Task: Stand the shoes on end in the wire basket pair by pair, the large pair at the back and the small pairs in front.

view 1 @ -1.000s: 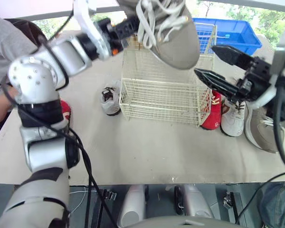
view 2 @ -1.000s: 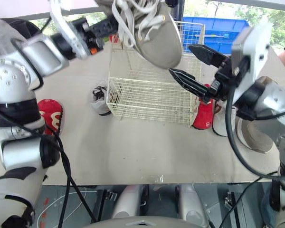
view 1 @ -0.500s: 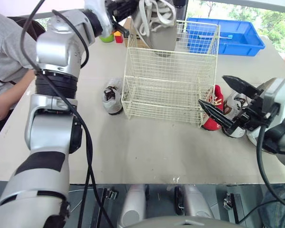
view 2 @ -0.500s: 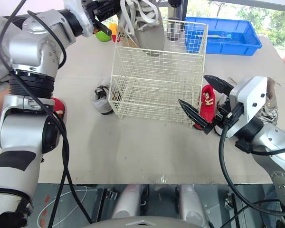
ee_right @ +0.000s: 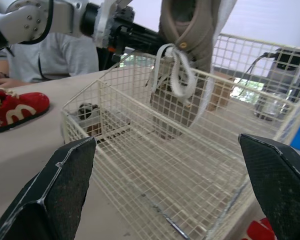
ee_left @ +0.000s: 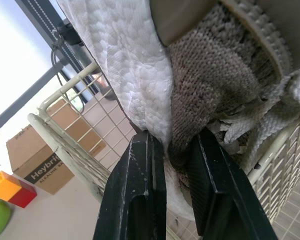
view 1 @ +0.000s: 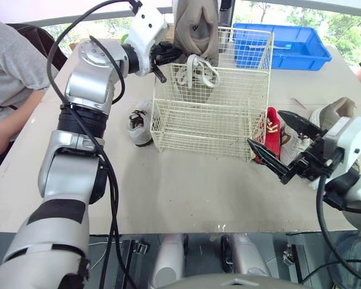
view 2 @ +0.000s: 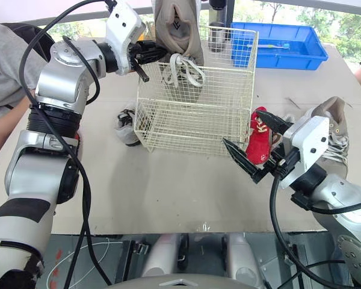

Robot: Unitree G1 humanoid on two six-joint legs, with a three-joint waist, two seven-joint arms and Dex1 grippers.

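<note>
Holding a large shoe on end at the back of the basket

The left jaws are clamped on the large grey-beige knit shoe, one black finger against its white sole edge and the other pressed into the knit side. The shoe stands upright at about 11 o'clock in the wire basket. Its upper half rises above the rim and its white laces dangle inside the wires. Whether its lower end rests on the basket floor cannot be told.

The right jaws are spread wide apart and hold nothing. They hover above the bench at 4 o'clock from the basket, just beside its front corner, and the wide black fingers frame the basket in the right wrist view.

A red shoe stands against the basket's outer wall at 3 o'clock. A second large grey shoe lies farther out the same way. A small grey-and-white shoe lies at 9 o'clock, just beside the basket, and another red shoe lies well beyond it. A blue tray sits at 1 o'clock. A person in a grey sleeve is at the bench's 9 o'clock edge.
</note>
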